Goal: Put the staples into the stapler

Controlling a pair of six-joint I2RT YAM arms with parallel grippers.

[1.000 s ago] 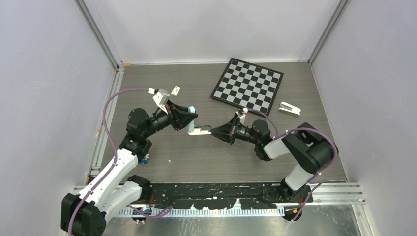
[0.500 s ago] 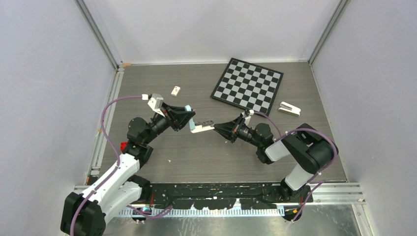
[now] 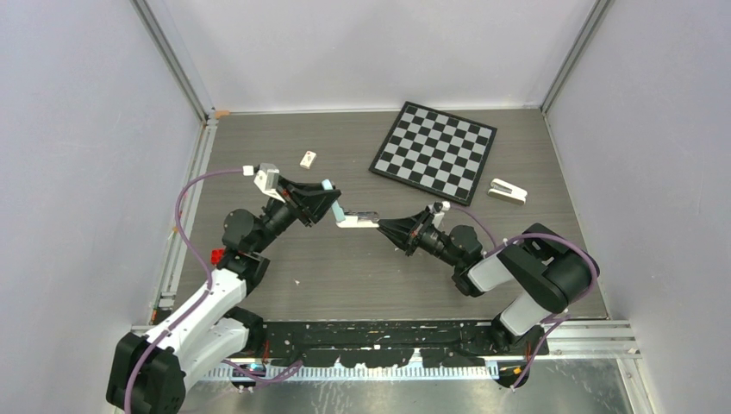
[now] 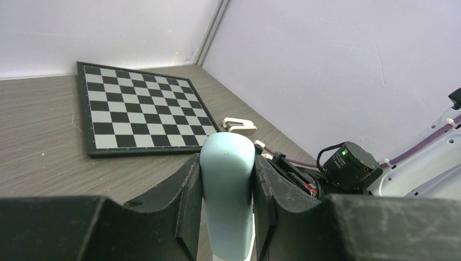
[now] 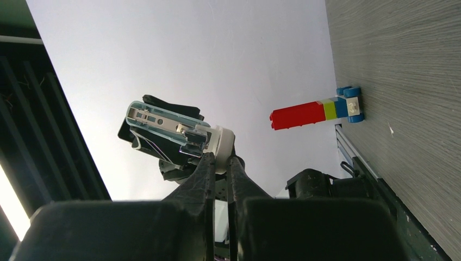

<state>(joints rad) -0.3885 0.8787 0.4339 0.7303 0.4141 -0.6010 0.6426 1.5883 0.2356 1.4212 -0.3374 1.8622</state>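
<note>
A pale blue stapler (image 3: 331, 205) with a white base (image 3: 355, 222) hangs above the table between my two grippers. My left gripper (image 3: 328, 200) is shut on its blue body (image 4: 227, 201), the fingers (image 4: 187, 185) pressed on both sides. My right gripper (image 3: 384, 226) is shut on the white end of the base (image 5: 222, 142). In the right wrist view the stapler's clear top and metal rail (image 5: 163, 123) show above my right gripper (image 5: 219, 159). The small white staple box (image 3: 308, 159) with a reddish mark lies on the table behind the left gripper. No loose block of staples shows.
A chessboard (image 3: 435, 148) lies at the back right and shows in the left wrist view (image 4: 136, 114). A second white stapler (image 3: 507, 191) lies beside it (image 4: 239, 126). A red toy brick (image 3: 217, 255) sits by the left arm and also shows in the right wrist view (image 5: 315, 113).
Both grippers keep their hold. The stapler has shifted slightly towards the back and its base now lies more level. The left wrist has swung left and the right wrist has turned.
</note>
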